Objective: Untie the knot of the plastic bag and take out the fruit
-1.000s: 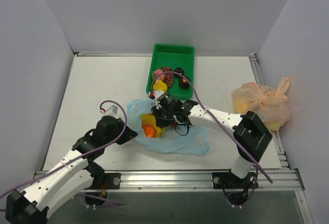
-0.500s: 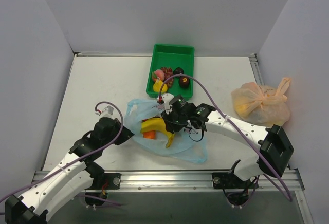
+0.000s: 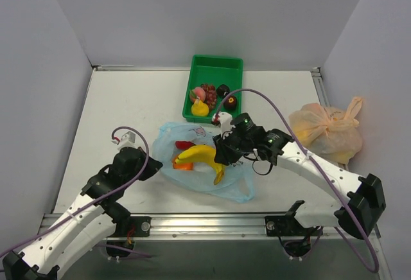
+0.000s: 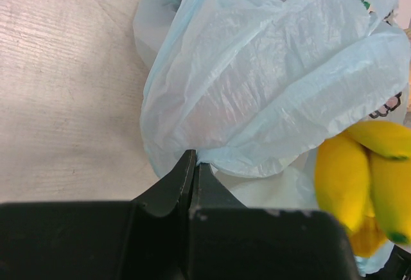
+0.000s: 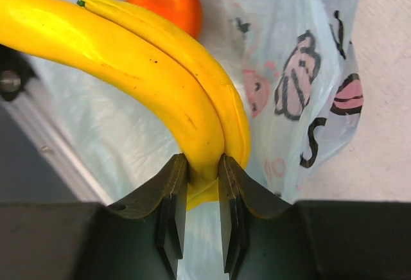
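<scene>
from above, the thin translucent light blue plastic bag (image 3: 239, 189), printed with small cartoon pictures, lies crumpled on the white table (image 3: 122, 113) near the front edge, between my two arms. a curved yellow banana (image 3: 200, 155) is held in the air above its middle. a round orange (image 3: 182, 166) is at the banana's left end and a small red fruit (image 3: 184, 145) is just behind it. my right gripper (image 3: 221, 159) is on the right part of the banana, and my left gripper (image 3: 154, 168) is at the left edge of the bag. behind the bag stands a green plastic tray (image 3: 217, 67) with a yellow pear (image 3: 200, 108) and purple grapes (image 3: 210, 94) in it. a knotted pale orange bag (image 3: 324, 129) lies at the right side of the table, well apart. plain grey walls (image 3: 192, 10) close the table on three sides.

in the left wrist view my fingers (image 4: 174, 185) are fully together, tip against tip, and a fold of the bag's thin plastic is pinched between them. the bag rises above them in wrinkled folds. the banana shows at the right and the bare table at the left.

in the right wrist view my fingers (image 5: 168, 193) stand only a little apart and clamp the narrow stem end of the banana, which is two bananas joined there. the orange sits behind them. the bag spreads below, with pink and black drawings. the banana is lifted off the bag.
</scene>
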`<state>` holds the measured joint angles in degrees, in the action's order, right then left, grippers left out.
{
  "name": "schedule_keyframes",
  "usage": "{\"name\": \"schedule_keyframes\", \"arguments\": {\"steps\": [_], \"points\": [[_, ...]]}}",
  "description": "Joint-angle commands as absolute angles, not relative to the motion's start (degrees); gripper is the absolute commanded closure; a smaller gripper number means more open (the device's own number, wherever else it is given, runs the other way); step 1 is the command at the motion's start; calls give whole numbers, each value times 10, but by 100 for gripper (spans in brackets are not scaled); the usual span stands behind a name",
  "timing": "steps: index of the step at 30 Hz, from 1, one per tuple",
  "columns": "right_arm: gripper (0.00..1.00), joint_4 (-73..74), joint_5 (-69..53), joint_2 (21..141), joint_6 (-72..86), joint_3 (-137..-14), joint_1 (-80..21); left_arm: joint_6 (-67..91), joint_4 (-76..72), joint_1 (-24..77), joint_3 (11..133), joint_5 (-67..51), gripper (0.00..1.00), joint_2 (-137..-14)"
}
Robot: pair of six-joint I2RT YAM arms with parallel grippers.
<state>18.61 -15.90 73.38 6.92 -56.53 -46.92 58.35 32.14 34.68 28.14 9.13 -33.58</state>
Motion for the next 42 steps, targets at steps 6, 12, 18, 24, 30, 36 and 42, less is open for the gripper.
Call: {"name": "schedule_keyframes", "arguments": {"steps": [6, 12, 18, 24, 30, 36, 42], "points": [[100, 195, -343, 669, 68, -650, -403, 583, 328, 345, 309, 96, 100, -345], [100, 197, -242, 704, 62, -740, -337, 570, 314, 345, 302, 67, 100, -344], [100, 185, -122, 801, 19, -836, -264, 564, 291, 345, 291, 31, 100, -347], [100, 122, -51, 939, -18, -910, -219, 553, 279, 345, 296, 21, 100, -354], [100, 67, -33, 1081, -18, -1007, -193, 537, 269, 345, 308, 6, 100, -353], [100, 57, -10, 1204, -14, -1127, -185, 532, 270, 344, 302, 13, 100, -335], [69, 50, -2, 1283, -18, -1211, -178, 528, 261, 342, 302, 9, 100, -346]]}}
